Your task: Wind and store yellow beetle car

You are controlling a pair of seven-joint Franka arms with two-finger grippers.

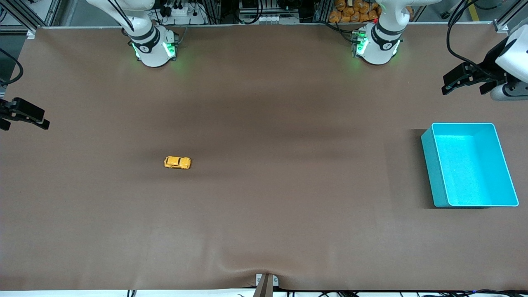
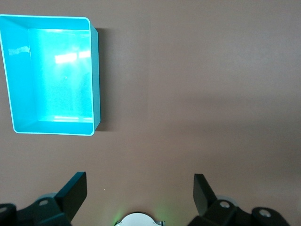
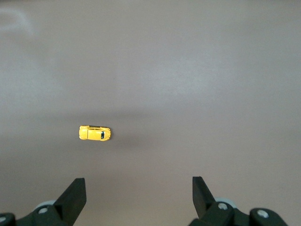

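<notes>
Yellow beetle car [image 1: 177, 162] is the smallest thing on my screens, so I work down to it.

Brown counter [image 1: 264, 231] fills nearly the whole front view, and both arm bases stand along the top edge of the frame.

Next in size is the turquoise bin [image 1: 430, 165]. It sits upright at mid-height of the frame at the left arm's end of the counter, nearer to the front camera than the left arm's base, with its opening facing up. On the left wrist view I see the bin [image 2: 96, 75] in the upper corner, its floor bare and glossy.

The left gripper [image 1: 464, 84] hangs over bare counter at the left arm's end, in the upper part of the front view. On its own wrist view [image 2: 139, 188] the jaws stand wide apart with counter and, at the bottom edge, a white arm base between them.

The right gripper [image 1: 22, 121] hangs over the counter's edge at the right arm's end, a little above mid-height in the frame. I read its jaws as wide apart too [image 3: 138, 190], holding nothing.

The car rests on the counter at about mid-height of the front view, toward the right arm's end and nearer to the front camera than the right arm's base. It lies lengthwise along the counter, well apart from the bin and touched by neither gripper. On the right wrist view the car [image 3: 94, 133] shows near the middle of the frame.
</notes>
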